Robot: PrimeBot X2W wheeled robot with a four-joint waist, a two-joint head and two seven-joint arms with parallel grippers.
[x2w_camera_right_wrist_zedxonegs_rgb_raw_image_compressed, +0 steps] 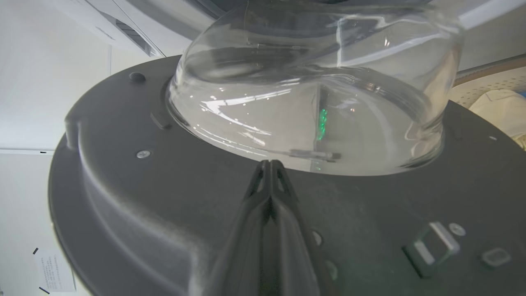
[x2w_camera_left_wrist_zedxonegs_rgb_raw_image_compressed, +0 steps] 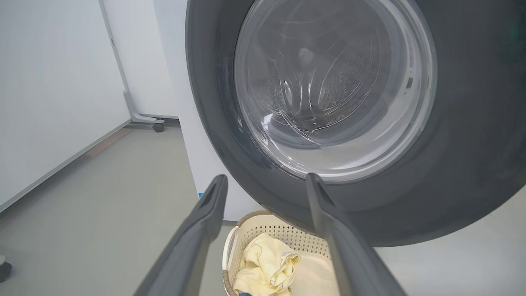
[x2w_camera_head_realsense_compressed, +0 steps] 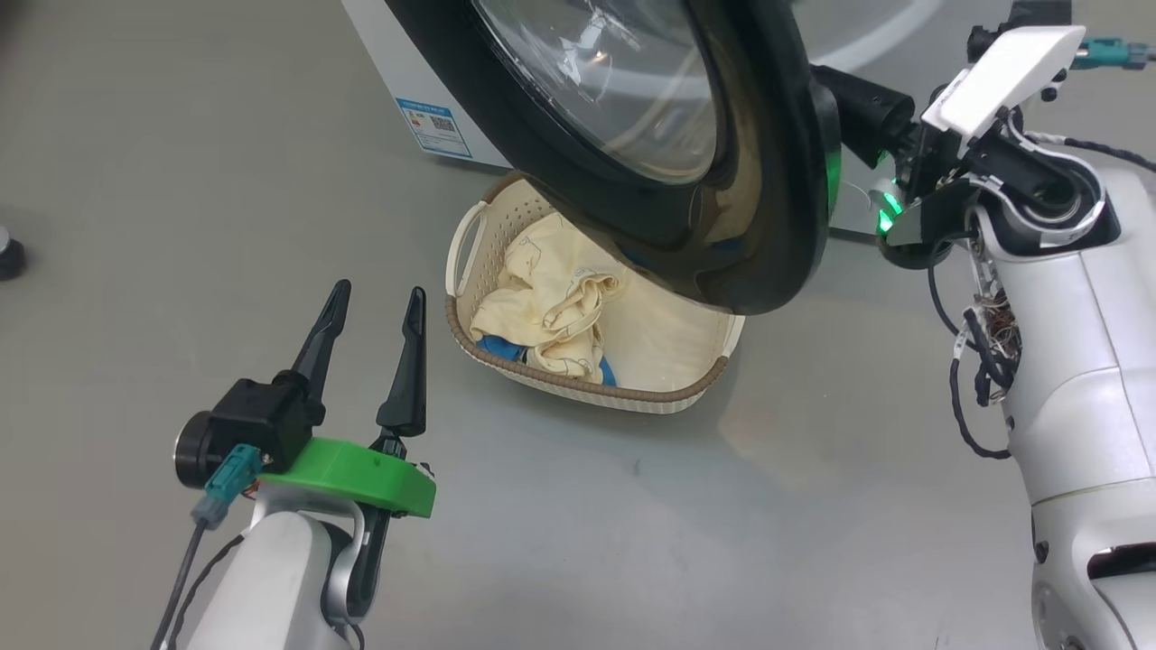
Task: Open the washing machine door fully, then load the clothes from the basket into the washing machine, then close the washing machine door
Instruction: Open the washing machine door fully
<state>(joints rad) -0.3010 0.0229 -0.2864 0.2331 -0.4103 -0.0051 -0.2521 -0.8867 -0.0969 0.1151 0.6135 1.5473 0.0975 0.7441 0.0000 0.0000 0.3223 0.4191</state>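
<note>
The left gripper [x2w_camera_head_realsense_compressed: 379,289] hovers over the grey floor [x2w_camera_head_realsense_compressed: 632,506], its two dark fingers spread wide and holding nothing, pointed at the basket [x2w_camera_head_realsense_compressed: 578,390] just beyond. The clothes [x2w_camera_head_realsense_compressed: 551,302] lie heaped in the basket's left half. The washing machine door [x2w_camera_head_realsense_compressed: 795,181] hangs part-open over the basket's far side. Behind it the right gripper [x2w_camera_right_wrist_zedxonegs_rgb_raw_image_compressed: 269,164], fingers pressed together on nothing, lies along the door's inner face just below the glass bowl [x2w_camera_right_wrist_zedxonegs_rgb_raw_image_compressed: 308,102]; contact cannot be confirmed. The washing machine [x2w_camera_head_realsense_compressed: 406,81] stands farthest. Opening appears to be the step in hand; next, the door likely needs pushing wider to clear the basket before any loading.
</note>
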